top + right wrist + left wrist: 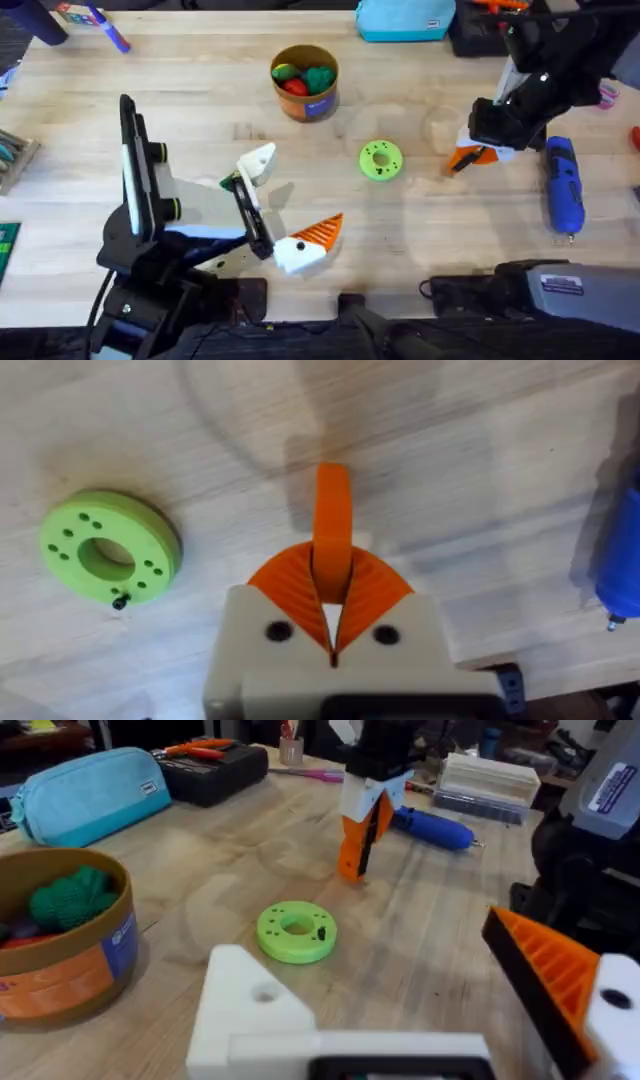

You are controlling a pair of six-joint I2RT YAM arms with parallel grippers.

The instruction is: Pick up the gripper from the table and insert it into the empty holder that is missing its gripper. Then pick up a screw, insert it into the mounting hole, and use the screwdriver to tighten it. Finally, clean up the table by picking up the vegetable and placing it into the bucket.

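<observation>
From overhead, the pale wooden table carries a round mustard-brown bucket with a blue label near its far edge, with red, green and yellow vegetable pieces inside. A flat green disc with holes lies near the table's middle. The blue cylindrical screwdriver with black bands lies near the right edge, its thin bit pointing to the near edge. Just left of it, the right gripper pinches the small orange wedge-shaped plastic gripper piece above the wood. The left gripper sits near the near edge with its fingers spread wide, one white finger and one orange-ribbed finger, holding nothing.

The left wrist view shows the bucket beside a teal zip pouch, the green disc ahead, and beyond it the right gripper clamping the orange piece upright, its low end at the tabletop; the screwdriver lies behind.

The right wrist view shows the orange ribbed pads closed narrowly on the orange piece, the green disc well apart, and a small black screw at the disc's rim.
</observation>
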